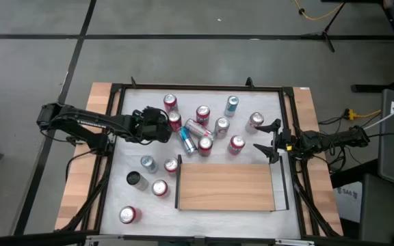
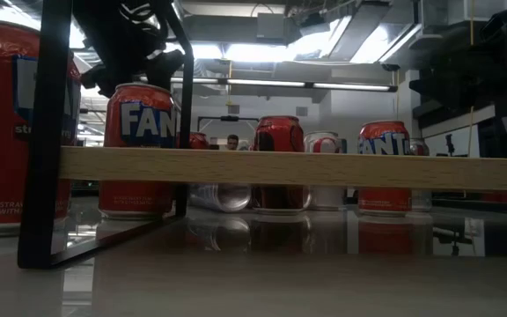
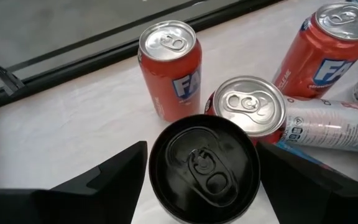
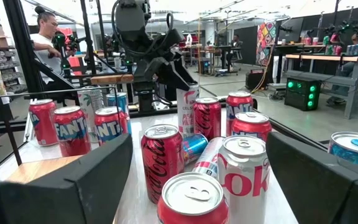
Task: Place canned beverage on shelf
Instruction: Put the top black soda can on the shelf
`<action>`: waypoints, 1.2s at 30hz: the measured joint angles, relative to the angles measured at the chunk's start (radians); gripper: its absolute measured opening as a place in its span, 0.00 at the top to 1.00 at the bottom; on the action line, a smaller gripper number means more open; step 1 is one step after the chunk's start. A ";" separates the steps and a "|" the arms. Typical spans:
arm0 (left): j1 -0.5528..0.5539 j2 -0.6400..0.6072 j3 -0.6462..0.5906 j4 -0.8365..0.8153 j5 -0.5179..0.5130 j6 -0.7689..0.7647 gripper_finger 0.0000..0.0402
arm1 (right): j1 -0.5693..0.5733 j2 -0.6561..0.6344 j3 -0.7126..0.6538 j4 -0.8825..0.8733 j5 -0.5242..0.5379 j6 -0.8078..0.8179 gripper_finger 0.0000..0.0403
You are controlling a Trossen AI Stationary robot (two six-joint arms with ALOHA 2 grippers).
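Shelf [image 1: 228, 186]: bare wooden board at the near side of the table, black rails at its short ends; no can on it yet, so the task looks barely begun.
Loose cans near: a few stand on the white table [image 1: 252, 219] to the left of the shelf, one with a dark top [image 1: 137, 179], one red [image 1: 128, 214] nearest the table's front edge.
Left gripper [image 3: 204, 171]: over the can cluster beyond the shelf's left end; fingers set wide on either side of a black can [image 3: 205, 167], seen end-on from the wrist. Likely lined up to close on it. Whether the pads touch the can, I cannot tell.
Neighbours: a silver-topped red can [image 3: 248, 106] sits just beside the black one, a Fanta can [image 3: 171, 67] close behind, a pale can lying on its side [image 3: 331, 124]. Tight quarters; a lift may nudge them.
Right gripper [image 1: 269, 140]: waiting at the right edge of the table beyond the shelf's right end, fingers spread wide, nothing between them.
Hidden: the low view shows the left gripper only as a dark mass, and the board's edge cuts across the cans behind it.
Far: a person [image 4: 45, 37] stands in the room beyond the table.
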 joint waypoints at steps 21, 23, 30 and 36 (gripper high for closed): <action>0.000 0.060 0.000 0.019 0.078 0.053 0.28 | 0.000 0.000 0.000 0.001 0.000 0.000 0.11; 0.000 0.060 0.000 0.019 0.078 0.053 0.28 | 0.000 0.000 0.000 0.000 0.000 0.000 0.11; 0.000 0.060 0.000 0.015 0.072 0.048 0.30 | 0.000 0.000 0.000 0.001 0.000 0.000 0.11; 0.000 0.060 0.000 0.015 0.068 0.047 0.41 | 0.000 0.000 0.000 0.009 0.000 0.000 0.11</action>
